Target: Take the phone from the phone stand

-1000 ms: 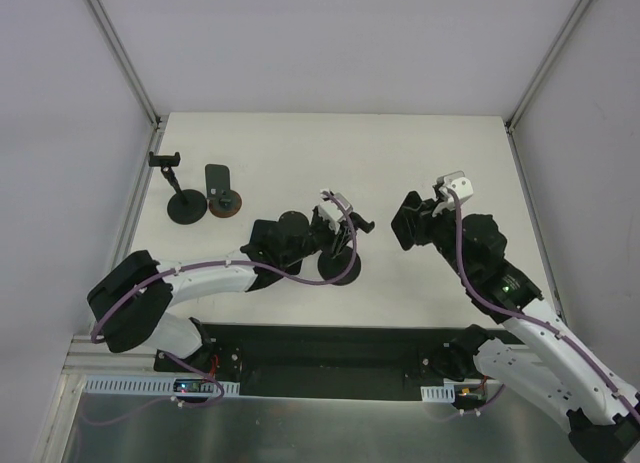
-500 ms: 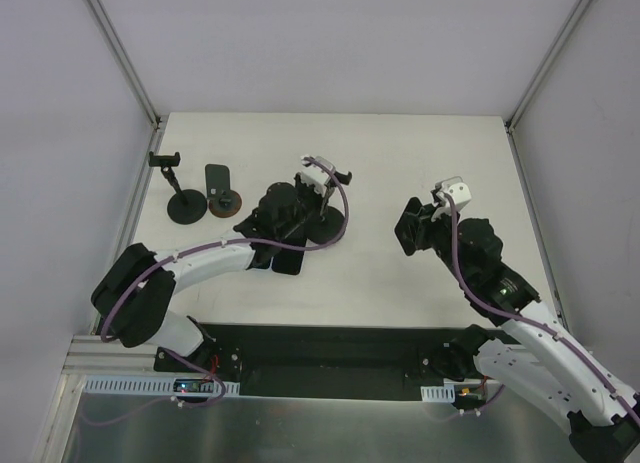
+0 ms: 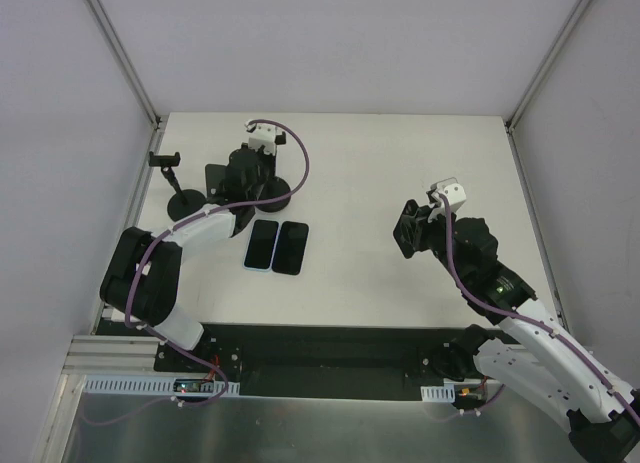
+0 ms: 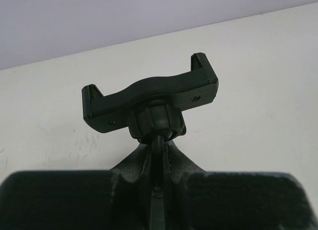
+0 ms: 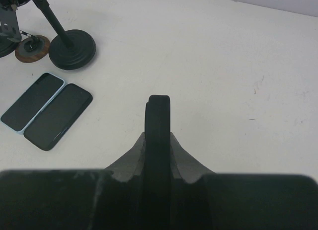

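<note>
My left gripper [image 4: 158,145] is shut on the thin stem of a black phone stand [image 4: 149,93], whose clamp is empty. In the top view this gripper [image 3: 252,168] is at the back left, with the stand's round base [image 3: 276,191] beside it. My right gripper [image 5: 158,138] is shut on a dark phone [image 5: 158,115] held on edge, out at mid right [image 3: 410,231]. Two other phones lie flat side by side, one in a light blue case [image 3: 262,244] and one dark [image 3: 291,247].
A second stand [image 3: 166,161] with an empty clamp and a round base [image 3: 185,209] stands at the far left edge. A small brown disc [image 5: 32,48] lies by the held stand's base [image 5: 72,50]. White walls enclose the table.
The left arm has swung from the table's middle to the back left, taking the stand with it and uncovering the two flat phones. The right arm has barely moved.
</note>
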`<state>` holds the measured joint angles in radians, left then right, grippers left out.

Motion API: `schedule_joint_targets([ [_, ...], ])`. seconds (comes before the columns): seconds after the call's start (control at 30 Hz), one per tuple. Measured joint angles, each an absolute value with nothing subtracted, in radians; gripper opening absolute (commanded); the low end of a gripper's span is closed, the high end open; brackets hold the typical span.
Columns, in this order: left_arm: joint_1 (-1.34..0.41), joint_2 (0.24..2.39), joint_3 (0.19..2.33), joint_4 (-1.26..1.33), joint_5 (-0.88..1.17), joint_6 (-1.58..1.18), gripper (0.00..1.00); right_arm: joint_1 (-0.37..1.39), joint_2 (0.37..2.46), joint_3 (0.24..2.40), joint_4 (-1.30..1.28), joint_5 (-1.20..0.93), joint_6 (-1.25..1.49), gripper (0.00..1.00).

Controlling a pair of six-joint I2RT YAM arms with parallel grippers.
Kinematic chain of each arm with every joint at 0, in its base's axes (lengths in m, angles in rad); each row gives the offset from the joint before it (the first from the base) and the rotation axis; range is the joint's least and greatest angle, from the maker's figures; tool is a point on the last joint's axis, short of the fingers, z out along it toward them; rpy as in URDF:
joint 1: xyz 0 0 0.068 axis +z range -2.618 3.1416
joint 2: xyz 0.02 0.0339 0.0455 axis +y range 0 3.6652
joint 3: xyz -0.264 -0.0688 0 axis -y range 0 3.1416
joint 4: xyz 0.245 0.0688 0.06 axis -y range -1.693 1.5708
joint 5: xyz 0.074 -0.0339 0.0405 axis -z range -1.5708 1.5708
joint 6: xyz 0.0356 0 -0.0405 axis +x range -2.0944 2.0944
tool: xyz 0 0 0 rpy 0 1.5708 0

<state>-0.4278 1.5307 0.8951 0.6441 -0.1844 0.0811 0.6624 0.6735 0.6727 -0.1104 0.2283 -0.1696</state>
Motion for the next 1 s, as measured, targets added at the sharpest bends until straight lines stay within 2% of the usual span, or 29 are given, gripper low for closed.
schedule_joint_targets([
  [0.3,-0.318,1.623,0.937,0.609,-0.180,0.033,0.02,0.662,0.689,0.673,-0.110,0.216,-0.169,0.01],
  [0.33,-0.312,1.626,0.942,0.603,-0.176,0.031,0.06,0.662,0.690,0.673,-0.111,0.214,-0.169,0.01],
  [0.37,-0.311,1.628,0.946,0.600,-0.169,0.029,0.17,0.662,0.691,0.673,-0.110,0.212,-0.169,0.01],
  [0.43,-0.306,1.629,0.948,0.593,-0.159,0.028,0.27,0.663,0.695,0.673,-0.110,0.206,-0.169,0.01],
  [0.47,-0.304,1.629,0.948,0.591,-0.154,0.027,0.36,0.662,0.697,0.673,-0.111,0.204,-0.169,0.01],
  [0.57,-0.301,1.627,0.948,0.583,-0.131,0.023,0.50,0.662,0.702,0.673,-0.112,0.198,-0.169,0.01],
  [0.6,-0.301,1.624,0.948,0.581,-0.127,0.022,0.59,0.662,0.702,0.673,-0.112,0.197,-0.169,0.01],
  [0.83,-0.309,1.519,0.941,0.525,-0.102,0.020,0.84,0.662,0.732,0.677,-0.131,0.193,-0.156,0.01],
  [1.0,-0.381,1.392,0.928,0.505,-0.109,0.038,0.93,0.662,0.791,0.716,-0.177,0.194,-0.125,0.01],
])
